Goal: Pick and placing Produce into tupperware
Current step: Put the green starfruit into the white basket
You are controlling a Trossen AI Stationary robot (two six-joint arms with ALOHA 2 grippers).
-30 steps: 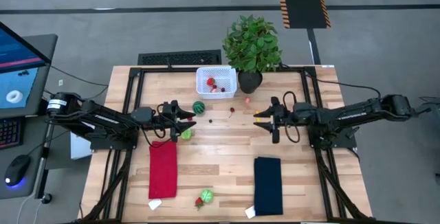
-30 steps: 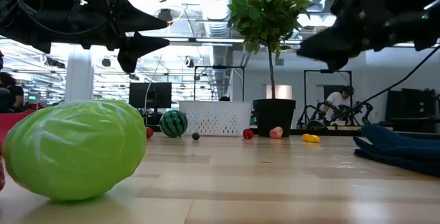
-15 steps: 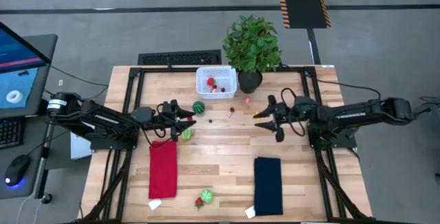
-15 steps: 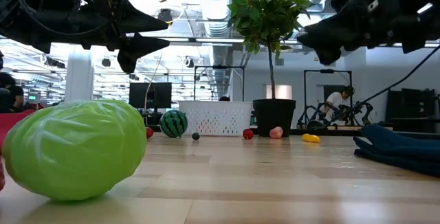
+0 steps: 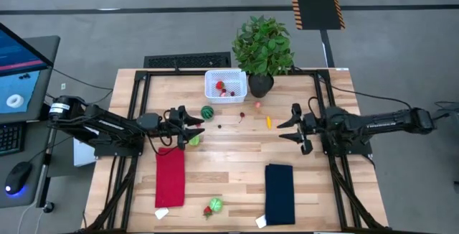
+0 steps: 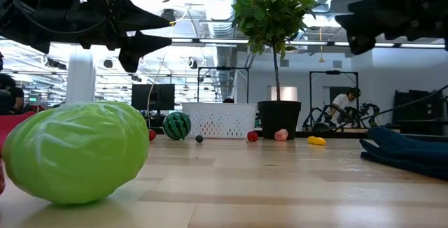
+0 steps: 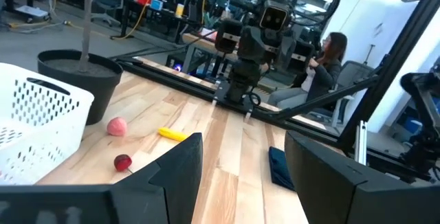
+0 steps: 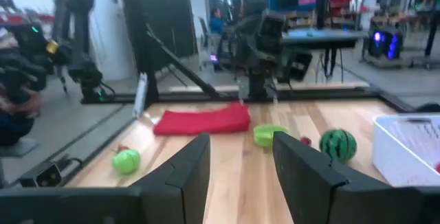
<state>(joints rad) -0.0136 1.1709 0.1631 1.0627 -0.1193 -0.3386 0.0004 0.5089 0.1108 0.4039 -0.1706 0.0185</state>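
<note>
— What do your arms look like from there?
— I see two slim black jointed arms, black cables looping along them. Each hand, left hand (image 5: 192, 125) and right hand (image 5: 292, 126), ends in two blunt dark fingers (image 7: 180, 172).

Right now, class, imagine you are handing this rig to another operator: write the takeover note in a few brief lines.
Left gripper: open, empty, above the table by the round green cabbage-like toy.
Right gripper: open, empty, near the small yellow toy.
Done: a few small red pieces lie in the white perforated plastic basket at the table's far edge.
Left: striped dark-green watermelon ball, dark red piece, pink piece, the yellow toy, the green toy, and the green-and-red pieces at the near edge.
</note>
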